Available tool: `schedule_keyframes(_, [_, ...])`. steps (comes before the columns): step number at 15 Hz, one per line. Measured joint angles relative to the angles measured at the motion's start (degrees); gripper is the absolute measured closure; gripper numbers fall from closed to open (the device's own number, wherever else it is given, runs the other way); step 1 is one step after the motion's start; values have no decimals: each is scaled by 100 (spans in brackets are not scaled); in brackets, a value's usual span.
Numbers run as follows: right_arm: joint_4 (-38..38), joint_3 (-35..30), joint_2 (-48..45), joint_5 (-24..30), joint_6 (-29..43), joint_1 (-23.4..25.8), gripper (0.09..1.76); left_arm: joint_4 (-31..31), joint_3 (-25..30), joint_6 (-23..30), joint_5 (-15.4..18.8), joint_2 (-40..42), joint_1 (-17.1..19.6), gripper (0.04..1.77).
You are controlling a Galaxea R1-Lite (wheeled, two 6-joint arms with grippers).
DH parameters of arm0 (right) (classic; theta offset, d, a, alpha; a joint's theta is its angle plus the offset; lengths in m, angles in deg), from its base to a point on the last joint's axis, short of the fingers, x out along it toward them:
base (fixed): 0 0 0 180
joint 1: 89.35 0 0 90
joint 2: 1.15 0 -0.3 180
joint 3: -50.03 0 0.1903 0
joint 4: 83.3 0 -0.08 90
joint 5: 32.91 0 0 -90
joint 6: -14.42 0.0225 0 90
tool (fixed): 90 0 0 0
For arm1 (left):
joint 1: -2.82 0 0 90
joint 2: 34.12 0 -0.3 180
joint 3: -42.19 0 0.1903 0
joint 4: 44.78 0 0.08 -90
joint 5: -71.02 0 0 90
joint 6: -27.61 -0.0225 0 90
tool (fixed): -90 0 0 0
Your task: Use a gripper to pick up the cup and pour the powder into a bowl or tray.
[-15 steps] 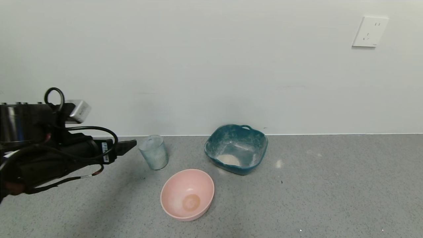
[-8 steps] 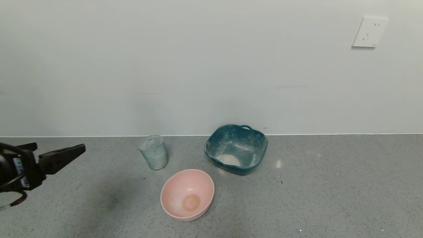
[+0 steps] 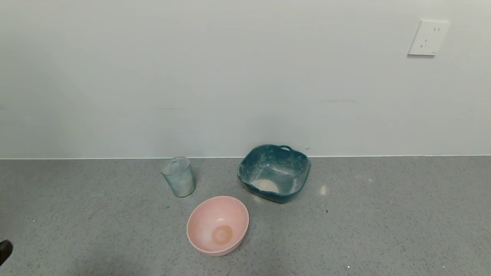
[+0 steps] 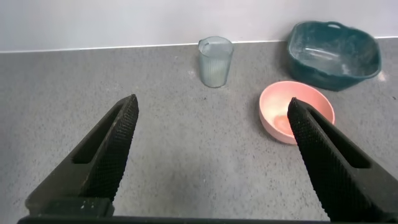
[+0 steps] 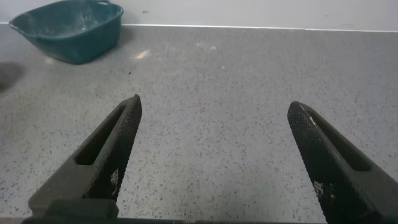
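The clear ribbed cup (image 3: pixel 178 176) stands upright on the grey counter near the wall, left of the teal dish (image 3: pixel 303 168). Off-white powder (image 3: pixel 265 185) lies in the dish's bottom. The cup (image 4: pixel 215 61) and the dish (image 4: pixel 367 59) also show in the left wrist view. My left gripper (image 4: pixel 213 109) is open and empty, well back from the cup; only a tip (image 3: pixel 4 251) shows at the head view's left edge. My right gripper (image 5: pixel 214 106) is open and empty over bare counter, away from the teal dish (image 5: pixel 68 37).
A round pink bowl (image 3: pixel 217 224) sits in front of the cup and dish, with a tan smear inside; it also shows in the left wrist view (image 4: pixel 273 102). The wall runs behind the counter, with a socket (image 3: pixel 428 37) at the upper right.
My left gripper has drawn back from beside the cup to the left and up, almost out of the head view. The cup, dish and bowl have not moved.
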Motion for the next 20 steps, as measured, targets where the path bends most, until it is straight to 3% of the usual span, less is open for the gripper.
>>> schedule_keyframes(3, [2, 0, 0, 1, 2, 0, 14, 157, 223, 0, -20, 816, 2, 10])
schedule_keyframes(6, [0, 0, 0, 0, 2, 0, 14, 739, 261, 20, -67, 1517, 20, 10])
schedule_keyframes(9, [0, 0, 0, 1, 2, 0, 14, 896, 308, 11, -584, 2029, -11, 9])
schedule_keyframes(13, [0, 0, 0, 0, 2, 0, 14, 885, 603, -22, -622, 2686, -71, 9])
schedule_keyframes(16, [0, 0, 0, 0, 0, 0, 14, 546, 1023, -13, -641, 2994, -82, 9])
schedule_keyframes(20, [0, 0, 0, -2, 0, 0, 14, -769, 2243, -27, -603, 3090, -83, 9])
